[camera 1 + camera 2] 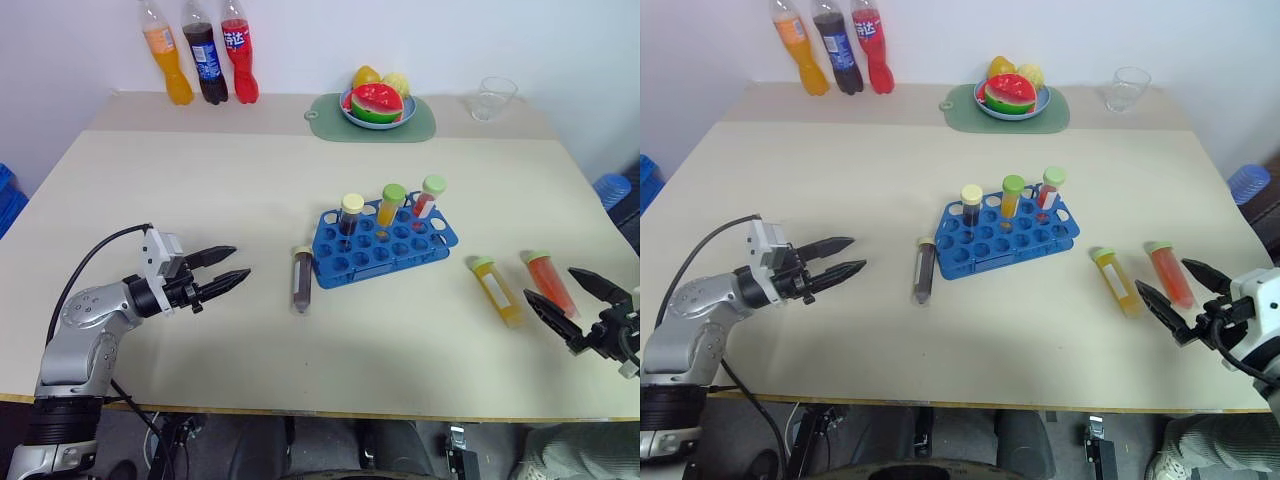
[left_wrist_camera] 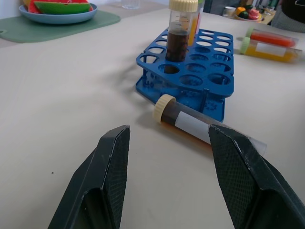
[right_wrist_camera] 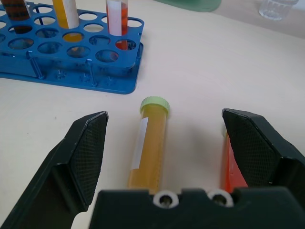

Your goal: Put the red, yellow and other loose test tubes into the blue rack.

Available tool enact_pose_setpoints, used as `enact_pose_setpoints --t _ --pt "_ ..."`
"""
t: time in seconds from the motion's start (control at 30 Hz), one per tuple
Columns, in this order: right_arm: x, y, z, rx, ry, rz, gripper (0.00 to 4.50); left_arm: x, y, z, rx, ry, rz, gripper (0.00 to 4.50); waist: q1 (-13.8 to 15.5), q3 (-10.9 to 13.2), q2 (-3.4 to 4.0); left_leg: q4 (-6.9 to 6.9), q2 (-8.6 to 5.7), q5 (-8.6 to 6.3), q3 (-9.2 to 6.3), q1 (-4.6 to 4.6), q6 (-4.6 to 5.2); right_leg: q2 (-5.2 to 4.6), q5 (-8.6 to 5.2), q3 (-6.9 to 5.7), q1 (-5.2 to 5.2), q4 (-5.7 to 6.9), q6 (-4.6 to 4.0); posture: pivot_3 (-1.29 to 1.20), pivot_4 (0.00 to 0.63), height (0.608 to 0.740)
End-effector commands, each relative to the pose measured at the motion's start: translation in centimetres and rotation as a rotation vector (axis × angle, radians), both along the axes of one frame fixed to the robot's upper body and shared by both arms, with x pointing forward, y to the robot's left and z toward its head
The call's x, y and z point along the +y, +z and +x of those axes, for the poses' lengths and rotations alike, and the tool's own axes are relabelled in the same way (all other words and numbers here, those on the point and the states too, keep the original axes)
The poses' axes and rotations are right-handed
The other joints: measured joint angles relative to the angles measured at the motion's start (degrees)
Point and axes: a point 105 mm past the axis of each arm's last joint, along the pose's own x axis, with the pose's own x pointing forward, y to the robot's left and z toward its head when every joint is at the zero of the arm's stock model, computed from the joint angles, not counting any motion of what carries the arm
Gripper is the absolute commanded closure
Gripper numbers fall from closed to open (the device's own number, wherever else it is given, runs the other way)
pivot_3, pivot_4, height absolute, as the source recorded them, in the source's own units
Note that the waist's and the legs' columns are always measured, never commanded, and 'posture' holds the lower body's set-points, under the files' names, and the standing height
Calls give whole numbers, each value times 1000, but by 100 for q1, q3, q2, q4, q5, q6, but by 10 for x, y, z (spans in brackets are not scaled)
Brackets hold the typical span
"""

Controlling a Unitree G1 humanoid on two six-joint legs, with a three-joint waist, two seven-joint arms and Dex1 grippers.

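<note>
**Mia:** Why is the right gripper (image 1: pixel 578 302) open so wide with nothing in it?

**Ben:** It needs room. The yellow tube (image 3: pixel 148 144) and the red tube (image 1: pixel 551 283) lie flat on the table (image 1: pixel 200 200) just in front of it, near the blue rack (image 1: pixel 385 245).

**Mia:** And the left gripper (image 1: pixel 231 268)?

**Ben:** Open too, and empty. It points at the dark tube (image 2: pixel 200 128) lying right beside the rack.

**Mia:** Why do three tubes stand up?

**Ben:** The rack's holes hold them straight.
</note>
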Motion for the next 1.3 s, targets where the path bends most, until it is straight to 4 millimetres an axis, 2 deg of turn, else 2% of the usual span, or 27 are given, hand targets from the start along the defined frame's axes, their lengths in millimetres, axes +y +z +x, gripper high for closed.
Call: enact_pose_setpoints --t 0.03,0.53,1.03,1.2,1.3 --pt "1 15 0 -55 10 -30 258 -2 17 0 -72 -13 -3 1831 0 0 0 0 0 0 0 0 0 0 0 0 0 0 0 0 150 740" --pt "8 17 1 -82 24 -34 258 -17 25 7 -54 -90 -99 1831 4 0 0 0 0 0 0 0 0 1 0 0 1 1 0 0 150 740" --pt "15 27 8 -112 6 -33 258 -59 43 20 -96 -186 -109 1831 3 0 -2 2 -3 1 -1 0 1 3 1 2 4 2 2 0 150 740" --pt "-7 21 12 -22 -96 -43 258 -79 44 19 -131 -257 -72 1831 5 0 -3 2 -4 1 -1 0 1 3 1 4 4 1 2 0 150 740" --pt "-26 16 14 80 -146 -26 258 -92 41 10 -108 -348 -52 1831 3 1 -3 5 -6 1 0 0 1 3 1 8 5 1 2 0 150 740"
